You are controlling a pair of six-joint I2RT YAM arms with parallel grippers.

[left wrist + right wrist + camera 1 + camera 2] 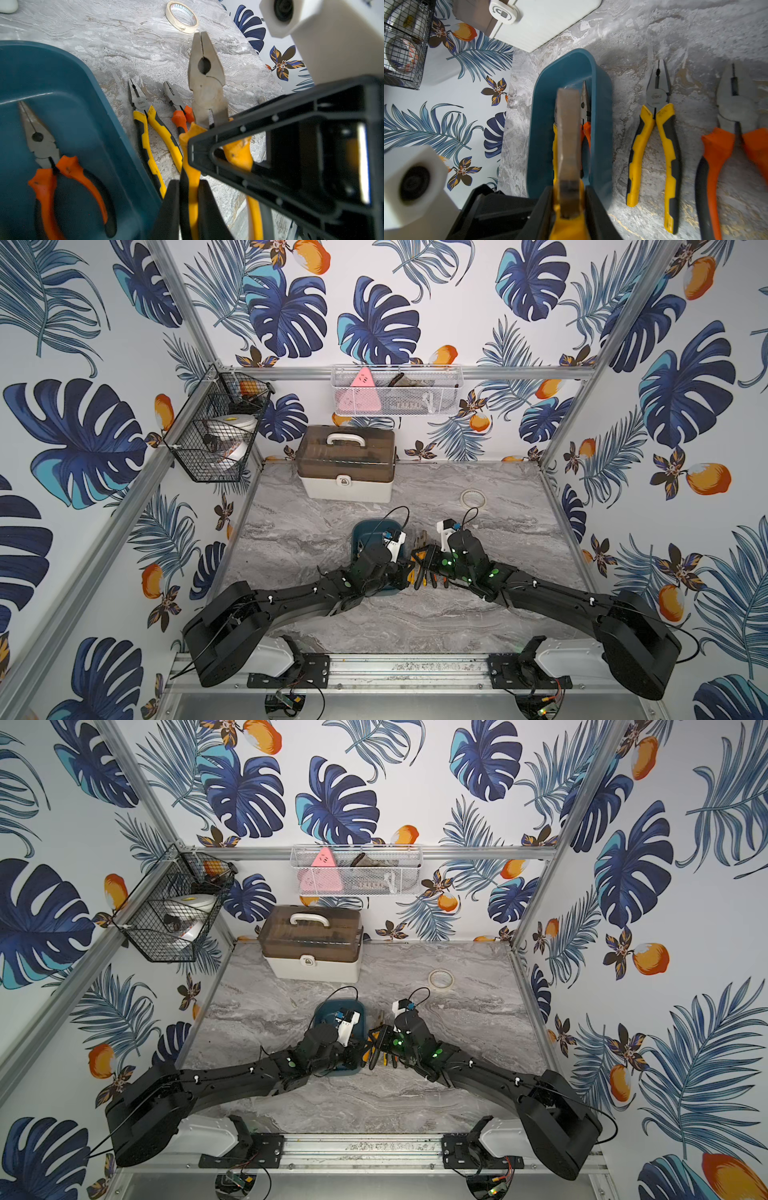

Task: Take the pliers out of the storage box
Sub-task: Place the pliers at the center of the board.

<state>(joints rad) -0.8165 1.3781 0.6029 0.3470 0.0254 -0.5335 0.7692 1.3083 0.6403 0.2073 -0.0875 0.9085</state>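
Marble table (478, 539): left gripper (190, 187) and right gripper (569, 193) both pinch yellow pliers (205, 83) beside box (62, 72); free left once right holds.

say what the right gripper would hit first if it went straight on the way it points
Probably the teal storage box: the right gripper and its yellow-handled pliers aim into it; height unclear.

Left gripper (362, 1050) over right edge of bin (326, 1013), mid table (432, 1092); right gripper (381, 1034) just beside it, above pliers (375, 1054) lying on table beside bin. Grip states unreadable here. Toolbox (311, 965) at back, tape roll (440, 979) back right. Wire basket (166, 915) on left wall, mesh basket (357, 882) on back wall
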